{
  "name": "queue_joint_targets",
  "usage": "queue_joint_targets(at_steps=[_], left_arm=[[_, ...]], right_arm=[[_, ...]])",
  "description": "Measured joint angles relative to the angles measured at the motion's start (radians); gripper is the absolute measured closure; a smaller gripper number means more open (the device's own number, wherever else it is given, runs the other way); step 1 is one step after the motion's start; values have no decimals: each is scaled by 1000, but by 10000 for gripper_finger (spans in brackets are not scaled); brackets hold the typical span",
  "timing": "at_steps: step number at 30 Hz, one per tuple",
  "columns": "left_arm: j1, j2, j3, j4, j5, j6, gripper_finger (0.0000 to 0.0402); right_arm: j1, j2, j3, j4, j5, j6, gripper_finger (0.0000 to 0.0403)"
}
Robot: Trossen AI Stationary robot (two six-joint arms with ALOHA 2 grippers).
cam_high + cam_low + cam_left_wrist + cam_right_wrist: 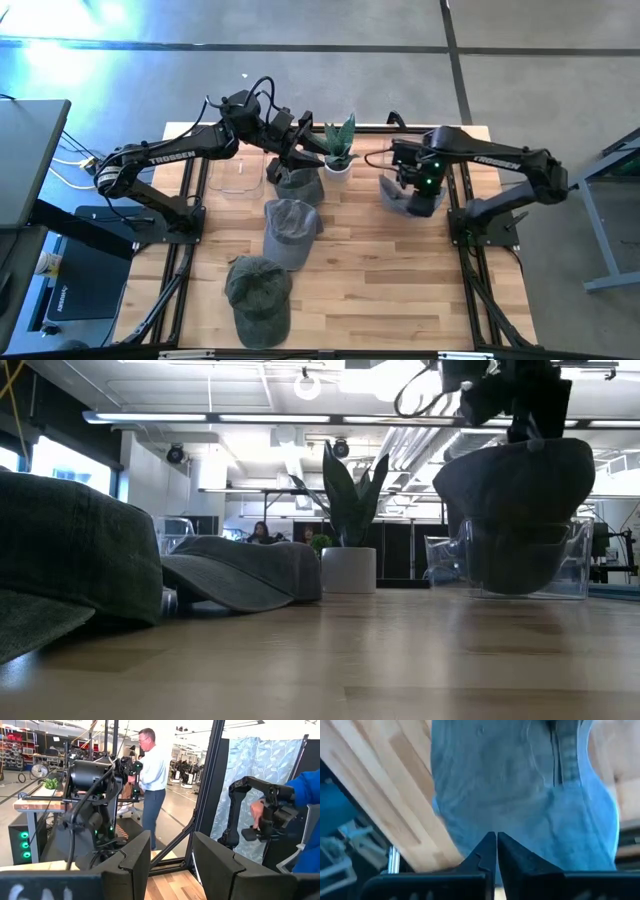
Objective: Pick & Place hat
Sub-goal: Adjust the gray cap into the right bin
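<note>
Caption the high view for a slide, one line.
Right gripper shut on a grey hat beside the potted plant; left gripper over another hat.

This is a robotics lab or workshop hall. A polished grey concrete floor point(330, 25) fills the top of the high view; the low view shows white ceiling ducts point(285, 435), and other black robot arms point(92, 775) on benches fill the left wrist view.
</note>
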Motion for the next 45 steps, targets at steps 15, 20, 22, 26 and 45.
queue_joint_targets(at_steps=[15,20,22,26,45], left_arm=[[0,0,0,-7,-7,-19,259],[0,0,0,-7,-8,-19,259],[0,0,0,-7,-10,-19,259],[0,0,0,-7,-22,-21,259],[0,0,0,-7,-34,-29,259]], right_arm=[[-30,-51,-52,250,51,201,397],[-47,-37,-158,480,76,217,401],[-60,-33,-206,535,98,242,399],[-78,-34,-281,591,97,248,397],[-73,-77,-266,46,238,203,400]])
